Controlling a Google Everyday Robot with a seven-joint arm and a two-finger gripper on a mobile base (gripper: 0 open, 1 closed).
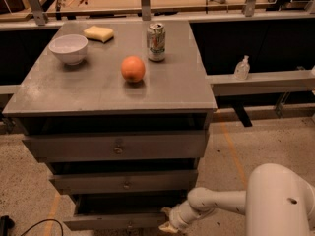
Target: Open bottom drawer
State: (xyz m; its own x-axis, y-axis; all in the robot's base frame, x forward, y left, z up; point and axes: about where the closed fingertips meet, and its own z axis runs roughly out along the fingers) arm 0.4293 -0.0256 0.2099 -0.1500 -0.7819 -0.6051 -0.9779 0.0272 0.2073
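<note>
Down at the bottom edge, the gripper (pixel 166 221) sat at the right end of the bottom drawer (pixel 108 222), right against its front panel. Whether it was open or clamped, I couldn't tell. The white arm (pixel 216 203) reached in from the lower right. The bottom drawer's front stood a little forward of the cabinet, with a dark gap showing above it. Above that sat the middle drawer (pixel 123 182), then the top drawer (pixel 115 145), each with a small centre knob. Up on the grey tabletop (pixel 88 90), an orange (pixel 133 69) sat near the middle, a soda can (pixel 156 42) stood upright behind it, a white bowl (pixel 69 48) was off to the left and a yellow sponge (pixel 98 33) lay at the back. A clear pump bottle (pixel 241 68) stood on the ledge to the right.
</note>
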